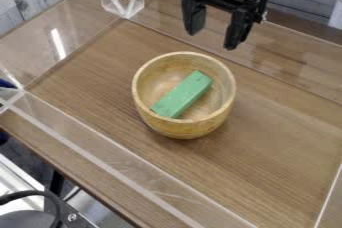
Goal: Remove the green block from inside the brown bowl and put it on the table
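A round light tan wooden bowl, the brown bowl (185,97), sits near the middle of the table (94,67). Inside it the green block (181,94) lies slanted across the bottom, leaning toward the far right rim. My gripper (217,27) hangs above and behind the bowl, pointing down, its two black fingers spread apart with nothing between them. It is clear of the bowl and the block.
Low clear acrylic walls (80,132) border the tabletop on all sides. A clear corner bracket (124,0) stands at the back left. Dark cables and hardware (40,207) lie beyond the front-left wall.
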Tool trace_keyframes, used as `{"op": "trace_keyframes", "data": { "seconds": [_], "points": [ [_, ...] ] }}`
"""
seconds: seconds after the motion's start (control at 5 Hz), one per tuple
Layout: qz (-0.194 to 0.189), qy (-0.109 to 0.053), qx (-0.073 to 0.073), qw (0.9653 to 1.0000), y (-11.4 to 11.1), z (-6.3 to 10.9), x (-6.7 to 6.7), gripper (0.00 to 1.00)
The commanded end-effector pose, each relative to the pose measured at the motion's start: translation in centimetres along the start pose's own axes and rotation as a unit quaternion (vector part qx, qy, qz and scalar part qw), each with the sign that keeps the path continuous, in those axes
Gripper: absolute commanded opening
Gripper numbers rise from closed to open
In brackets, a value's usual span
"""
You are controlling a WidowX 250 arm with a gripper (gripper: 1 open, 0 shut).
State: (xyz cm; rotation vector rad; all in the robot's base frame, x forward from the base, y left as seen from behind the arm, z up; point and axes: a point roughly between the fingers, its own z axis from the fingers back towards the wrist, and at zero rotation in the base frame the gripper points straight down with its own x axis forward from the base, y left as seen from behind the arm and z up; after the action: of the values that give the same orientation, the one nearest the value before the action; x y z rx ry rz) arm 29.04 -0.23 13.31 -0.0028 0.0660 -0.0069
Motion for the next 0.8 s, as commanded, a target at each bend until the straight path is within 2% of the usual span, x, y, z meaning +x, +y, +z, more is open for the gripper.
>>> {"op": "trace_keyframes", "data": {
  "seconds": [0.0, 0.2, 0.6],
  "points": [
    [-0.009, 0.009, 0.007, 0.9999, 0.6, -1.1, -0.8, 1.0],
    [-0.019, 0.02, 0.016, 0.9995, 1.3, -2.8, -2.1, 1.0],
    [-0.027, 0.011, 0.013, 0.9995, 3.0, -5.7, -3.3, 1.0]
  ]
}}
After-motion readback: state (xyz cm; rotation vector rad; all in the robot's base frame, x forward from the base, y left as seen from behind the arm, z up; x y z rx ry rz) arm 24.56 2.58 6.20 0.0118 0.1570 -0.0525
